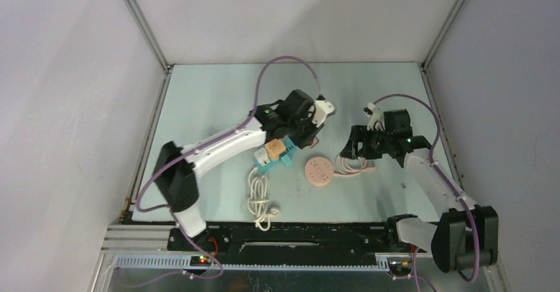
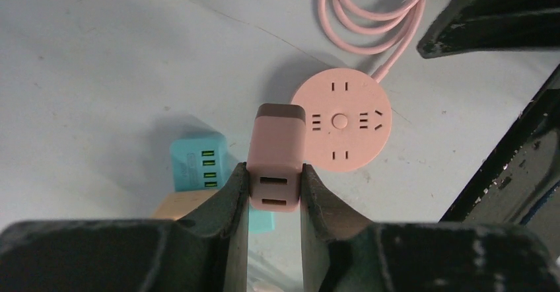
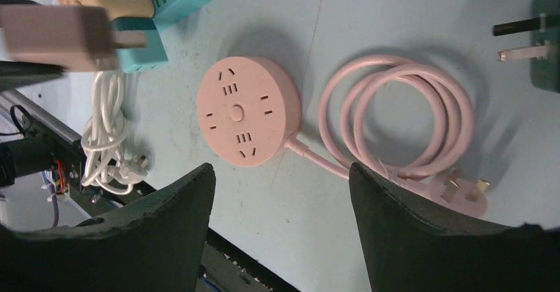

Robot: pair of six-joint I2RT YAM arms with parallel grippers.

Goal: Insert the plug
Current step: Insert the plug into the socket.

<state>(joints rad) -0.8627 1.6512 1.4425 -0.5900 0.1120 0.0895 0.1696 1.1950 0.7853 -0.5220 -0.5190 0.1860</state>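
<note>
Left gripper (image 2: 275, 189) squeezes the pink plug (image 2: 277, 150). Its long side runs straight out, prongs leading, near the round socket (image 2: 340, 120). Right gripper (image 3: 280, 176) gapes, holding nothing.

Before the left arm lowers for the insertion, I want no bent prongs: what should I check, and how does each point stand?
1. Grip: ok. The left gripper is shut on the pink charger.
2. Prongs bare and straight: ok, as far as the right wrist view shows.
3. Round pink socket face up with its slots uncovered: ok.
4. Prongs over a slot pair: not ok. In the right wrist view the charger hangs off to the socket's side.
5. Socket steadied: not ok. The right gripper is open and holds nothing.
6. Pink cable off the socket's face: ok. It lies coiled beside it.
</note>
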